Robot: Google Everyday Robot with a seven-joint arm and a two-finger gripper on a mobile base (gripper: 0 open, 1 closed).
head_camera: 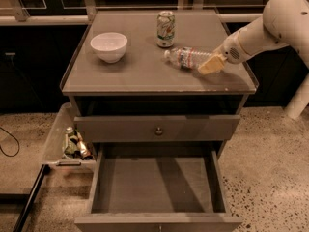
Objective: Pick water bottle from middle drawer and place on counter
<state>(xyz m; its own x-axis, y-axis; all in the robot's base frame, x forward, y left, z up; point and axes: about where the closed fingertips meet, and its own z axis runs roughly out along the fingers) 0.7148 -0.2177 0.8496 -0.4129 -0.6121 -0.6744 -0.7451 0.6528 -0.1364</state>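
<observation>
Camera view: cabinet from the front, seen from above.
Water bottle (187, 58): on its side on the counter (135, 74), cap toward the soda can (165, 29).
Gripper (211, 65): at the bottle's base; grasp cannot be told.
Middle drawer (154, 185): pulled open.

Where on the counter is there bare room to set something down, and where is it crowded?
Free: the front strip of the counter, between the white bowl and the front edge, and the bare bottom of the middle drawer. Crowded: the middle to the right, where the soda can, the lying water bottle and the pincer at the bottle's base sit close together.
</observation>
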